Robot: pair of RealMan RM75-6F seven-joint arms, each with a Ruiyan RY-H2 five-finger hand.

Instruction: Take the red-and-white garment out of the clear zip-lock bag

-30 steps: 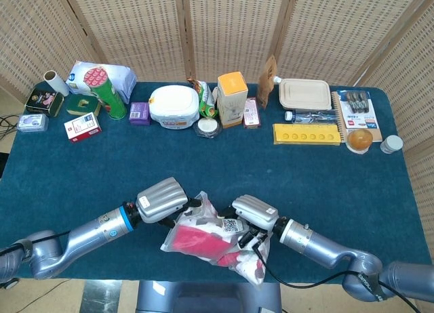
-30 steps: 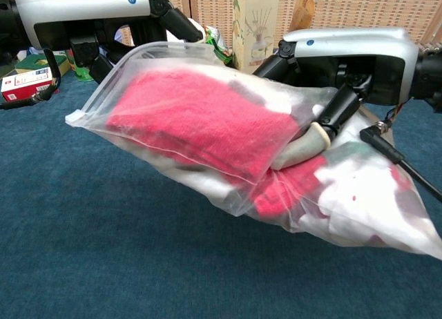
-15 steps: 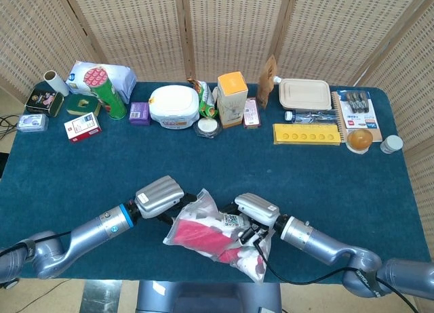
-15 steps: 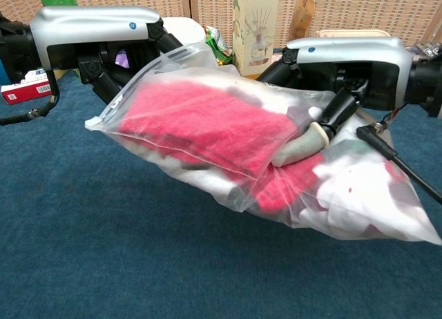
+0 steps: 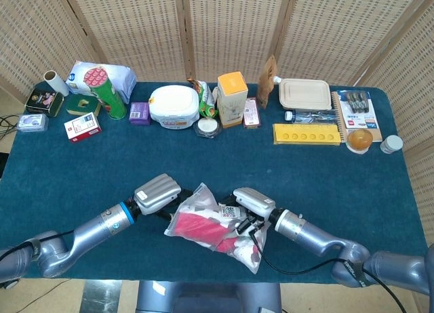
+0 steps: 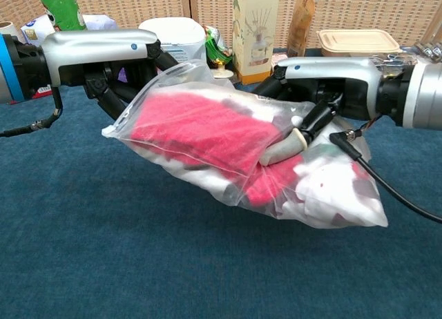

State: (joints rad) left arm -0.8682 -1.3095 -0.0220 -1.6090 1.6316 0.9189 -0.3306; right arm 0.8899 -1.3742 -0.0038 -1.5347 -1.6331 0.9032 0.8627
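Chest view: bag (image 6: 228, 160) hides left hand (image 6: 114, 70) fingertips.

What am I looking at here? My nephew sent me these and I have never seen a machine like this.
It is a robot with two metal arms, each ending in a mechanical hand, working at a table covered in blue cloth. One picture looks down from a camera on the robot's head; the other looks forward from its chest, close to the hands.

Both hands hold up a clear bag with a red-and-white garment inside. The left hand grips one end of the bag. The right hand holds the other side, with a finger pressing against the garment.

Along the far edge of the table lie household things: a green can, a white tub, a tall carton, a beige lidded box and a yellow tray.
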